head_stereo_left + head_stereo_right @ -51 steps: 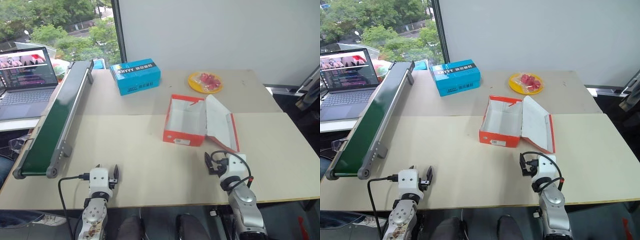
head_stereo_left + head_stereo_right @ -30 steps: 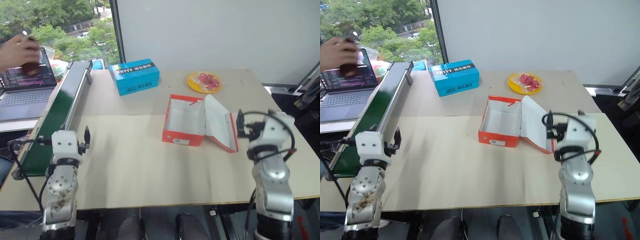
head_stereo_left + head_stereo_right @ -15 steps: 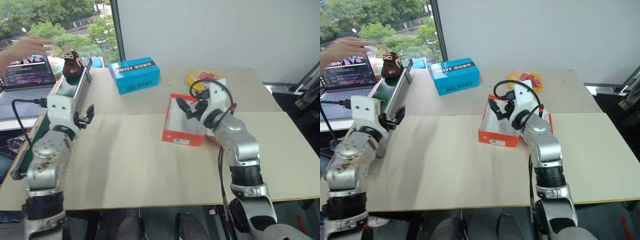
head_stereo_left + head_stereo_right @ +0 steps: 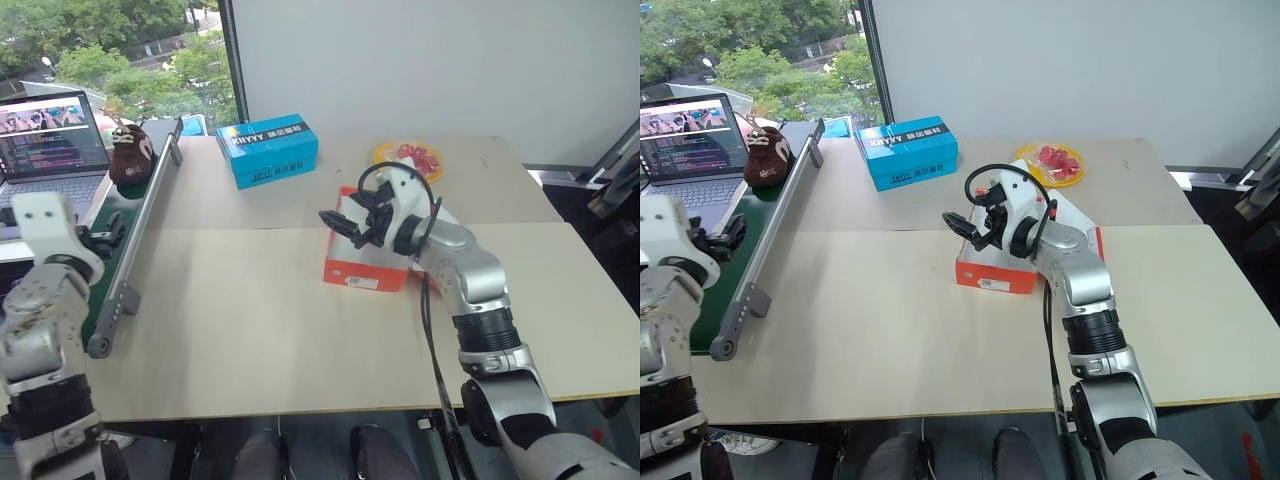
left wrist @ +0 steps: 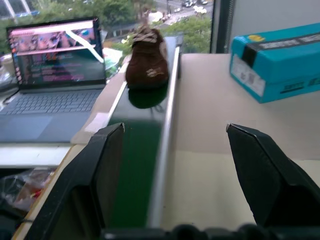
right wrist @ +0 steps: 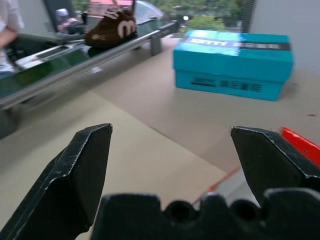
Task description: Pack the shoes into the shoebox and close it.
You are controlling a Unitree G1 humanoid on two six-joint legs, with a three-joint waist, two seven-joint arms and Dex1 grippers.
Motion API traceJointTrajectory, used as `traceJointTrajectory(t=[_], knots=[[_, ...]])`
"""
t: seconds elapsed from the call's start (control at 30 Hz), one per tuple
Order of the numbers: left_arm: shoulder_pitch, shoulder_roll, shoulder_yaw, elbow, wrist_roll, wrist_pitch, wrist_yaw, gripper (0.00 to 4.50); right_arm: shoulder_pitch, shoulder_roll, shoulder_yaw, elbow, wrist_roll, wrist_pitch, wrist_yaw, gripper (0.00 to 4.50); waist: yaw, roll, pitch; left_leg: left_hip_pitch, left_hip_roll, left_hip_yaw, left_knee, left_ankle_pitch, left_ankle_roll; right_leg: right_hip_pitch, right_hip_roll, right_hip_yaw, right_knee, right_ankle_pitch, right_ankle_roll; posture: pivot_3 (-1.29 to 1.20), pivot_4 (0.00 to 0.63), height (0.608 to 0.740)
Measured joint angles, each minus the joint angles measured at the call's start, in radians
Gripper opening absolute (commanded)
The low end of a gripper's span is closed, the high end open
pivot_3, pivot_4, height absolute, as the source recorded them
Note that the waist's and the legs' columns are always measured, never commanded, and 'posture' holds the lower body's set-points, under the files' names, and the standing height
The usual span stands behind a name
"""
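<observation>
From my head, my right arm hides much of the shoebox (image 4: pixel 352 268) at centre while one shoe (image 4: pixel 130 158) sits far left on the conveyor (image 4: pixel 135 225); my left gripper (image 5: pixel 175 165) and right gripper (image 6: pixel 170 165) both gape empty.

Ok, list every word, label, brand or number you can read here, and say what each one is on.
"XHYYY": white lettering on the top of the blue box; the characters after it are too small to read.
White end label on the shoebox: print too small to read.
Small print and barcode on the blue box's side: blurred.
Laptop screen: text too small to read.
Pale marking on the shoe: no readable word.
</observation>
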Motion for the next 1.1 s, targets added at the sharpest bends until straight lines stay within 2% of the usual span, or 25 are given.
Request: traceJointTrajectory(t=[0.3, 0.57, 0.7, 0.9, 1.1], knots=[[0.007, 0.108, 0.014, 0.322, -0.009, -0.138, -0.136, 3.5, 0.038, -0.008, 0.01, -0.024, 0.005, -0.006, 0.039, 4.49, 0.003, 0.0, 0.0, -0.001, 0.0, 0.0, 0.0, 0.0, -0.001, -0.001, -0.002, -0.001, 0.0, 0.0, 0.0, 0.0, 0.15, 0.74], [-0.208, 0.225, -0.052, 0.673, 0.019, -0.282, -0.25, 3.5, 0.038, -0.011, 0.01, -0.015, -0.005, -0.014, 0.034, 4.49, 0.004, -0.001, 0.001, -0.003, -0.001, 0.0, 0.0, 0.0, -0.001, -0.002, -0.002, -0.003, 0.0, 0.0, 0.0, 0.0, 0.15, 0.74], [-0.315, 0.232, -0.119, 0.818, 0.049, -0.36, -0.292, 3.5, 0.038, -0.014, 0.01, -0.013, -0.007, -0.014, 0.032, 4.49, 0.004, -0.001, 0.001, -0.003, -0.001, 0.002, 0.0, 0.0, -0.001, -0.002, -0.001, -0.003, 0.0, 0.0, 0.0, 0.0, 0.15, 0.74], [-0.393, 0.238, -0.164, 0.954, 0.086, -0.419, -0.307, 3.5, 0.039, -0.026, 0.009, -0.013, -0.015, -0.014, 0.017, 4.49, -0.002, -0.002, 0.001, -0.004, -0.001, 0.003, 0.0, 0.0, -0.001, -0.003, 0.0, -0.003, 0.002, 0.0, 0.0, 0.0, 0.15, 0.74], [-0.397, 0.251, -0.166, 1.014, 0.095, -0.414, -0.281, 3.5, 0.041, -0.042, 0.009, -0.012, -0.025, -0.014, 0.006, 4.49, -0.002, -0.002, 0.001, -0.004, 0.0, 0.003, 0.0, 0.0, -0.001, -0.003, 0.0, -0.003, 0.002, 0.001, 0.0, 0.0, 0.15, 0.74]])
